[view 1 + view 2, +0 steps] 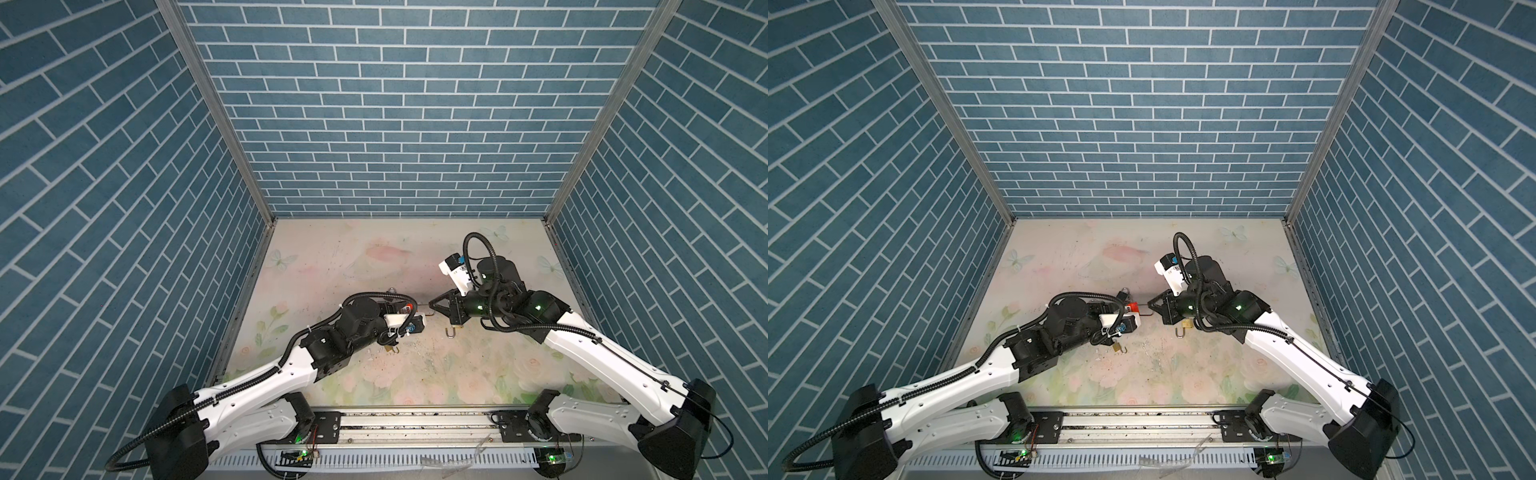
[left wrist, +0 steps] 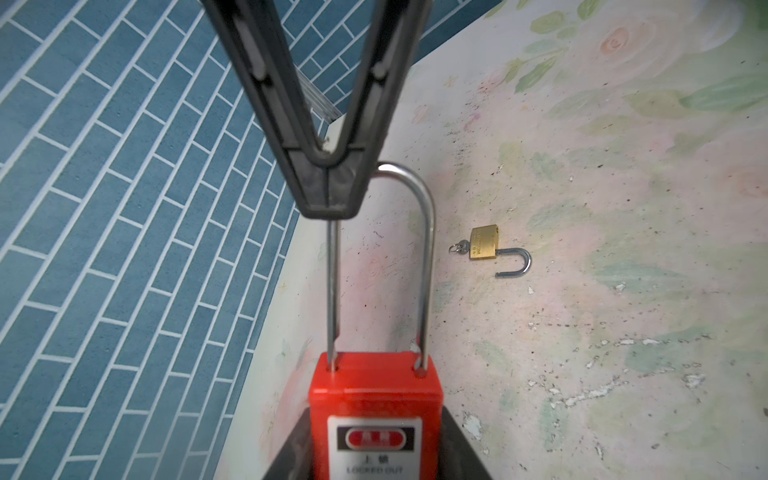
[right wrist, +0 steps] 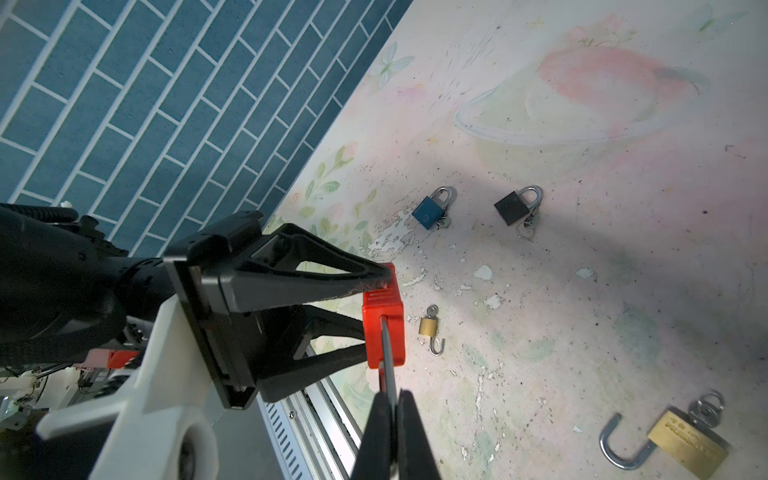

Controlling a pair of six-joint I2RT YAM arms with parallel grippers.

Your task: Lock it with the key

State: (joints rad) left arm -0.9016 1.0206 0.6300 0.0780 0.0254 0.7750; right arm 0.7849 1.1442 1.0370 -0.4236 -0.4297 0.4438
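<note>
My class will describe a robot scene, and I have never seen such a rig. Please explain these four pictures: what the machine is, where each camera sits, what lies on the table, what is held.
Two robot arms, the left arm and the right arm, work over a flowered table. Two pictures look down from overhead; the other two come from a camera on each wrist. The left arm's jaws hold a red padlock by its body; the right arm's jaws are shut on its shackle. On the table lie a brass padlock, a second brass padlock, both open, a blue padlock and a black padlock.
</note>
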